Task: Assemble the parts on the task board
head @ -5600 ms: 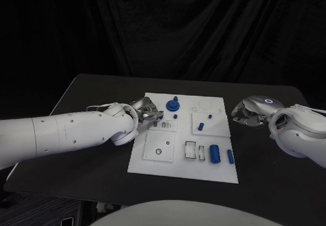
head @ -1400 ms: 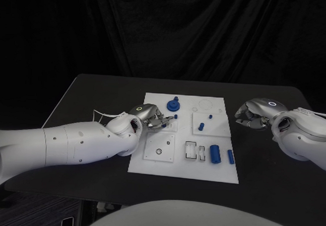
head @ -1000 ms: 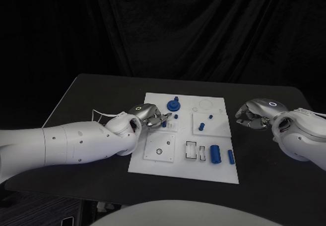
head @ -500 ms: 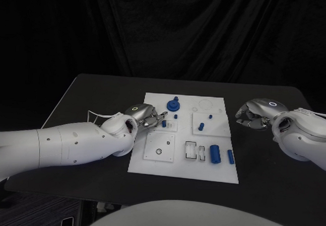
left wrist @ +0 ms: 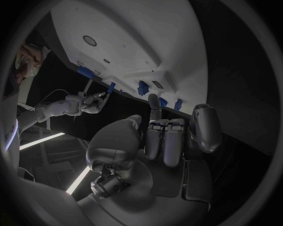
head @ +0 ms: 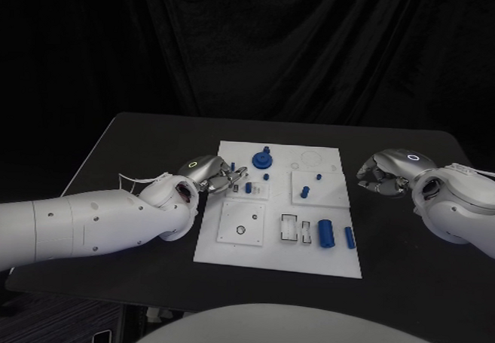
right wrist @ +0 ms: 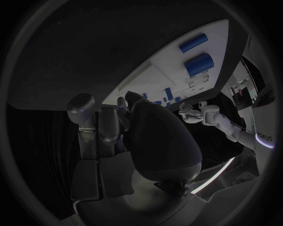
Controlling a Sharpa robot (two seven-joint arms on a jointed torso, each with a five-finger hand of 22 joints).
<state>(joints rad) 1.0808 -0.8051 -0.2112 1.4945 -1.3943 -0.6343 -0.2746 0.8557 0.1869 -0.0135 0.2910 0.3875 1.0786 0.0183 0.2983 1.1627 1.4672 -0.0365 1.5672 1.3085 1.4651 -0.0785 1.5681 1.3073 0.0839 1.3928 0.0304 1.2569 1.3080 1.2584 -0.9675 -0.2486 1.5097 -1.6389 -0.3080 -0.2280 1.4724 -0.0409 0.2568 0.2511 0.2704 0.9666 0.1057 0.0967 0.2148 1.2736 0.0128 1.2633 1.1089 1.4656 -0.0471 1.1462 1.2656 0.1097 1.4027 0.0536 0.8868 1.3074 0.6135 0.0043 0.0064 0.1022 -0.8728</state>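
Working outward from the robot, the task board (head: 279, 255) lies mid-bench, its near edge bare. Beyond that, toward 4 o'clock on the board, a large blue cylinder (head: 326, 233) and a thin blue pin (head: 350, 238) lie loose beside two framed slots (head: 297, 228), which suggests most of the assembly is yet to be done. At about 9 o'clock of the board the left hand (head: 207, 175) hangs over the board's left margin, its arm sweeping in from 8 o'clock. Its fingers (left wrist: 166, 141) are curled toward the palm; in the left wrist view I see no part between them, though whether something small is pinched I cannot tell. Just past them a small blue peg (head: 248, 188) stands in a block. My judgement: the step in hand concerns this peg region, and the next move calls for a fine pinch on a small part and a straight, upright insertion.

At 3 o'clock, off the board over the black bench (head: 151, 138), the right hand (head: 380, 176) waits with fingers (right wrist: 106, 125) curled in on nothing visible. Farthest, near 12 o'clock, a blue knob (head: 263, 158) stands on the board.
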